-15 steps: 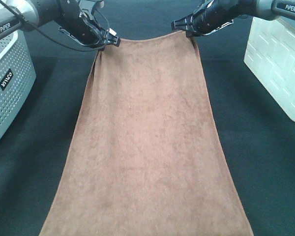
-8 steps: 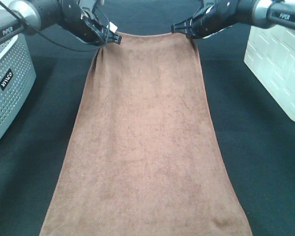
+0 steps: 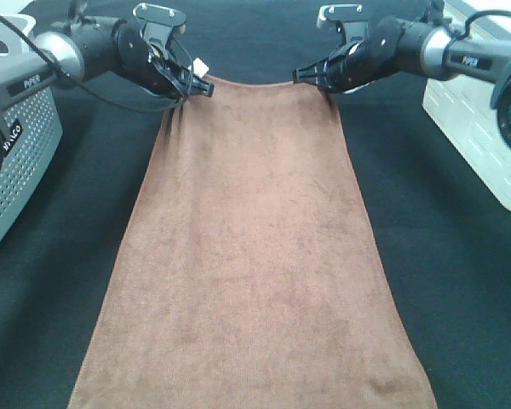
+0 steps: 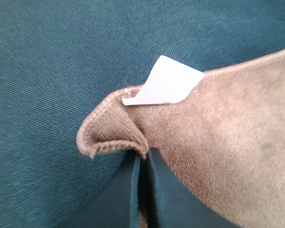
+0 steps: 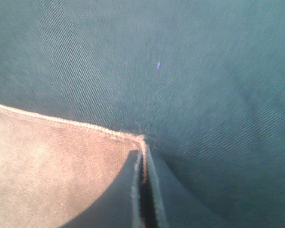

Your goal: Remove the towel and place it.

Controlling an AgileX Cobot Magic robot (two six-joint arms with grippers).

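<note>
The brown towel (image 3: 251, 247) lies stretched lengthwise over the black table cloth (image 3: 443, 256), its near end running out of the exterior view. My left gripper (image 3: 198, 84) is shut on its far left corner, where the small white tag (image 3: 200, 66) sticks up. In the left wrist view the fingers (image 4: 133, 194) pinch the folded hem (image 4: 111, 135) below the tag (image 4: 164, 88). My right gripper (image 3: 317, 78) is shut on the far right corner; the right wrist view shows the hem corner (image 5: 141, 142) clamped between its fingers (image 5: 152, 194).
A grey perforated basket (image 3: 13, 158) stands at the left edge. A white ribbed plastic bin (image 3: 481, 111) stands at the right edge. Black cloth shows on both sides of the towel.
Both grippers, still holding the corners, have lowered the towel's far edge a little. The arms have swung so their bodies show more at the sides.
</note>
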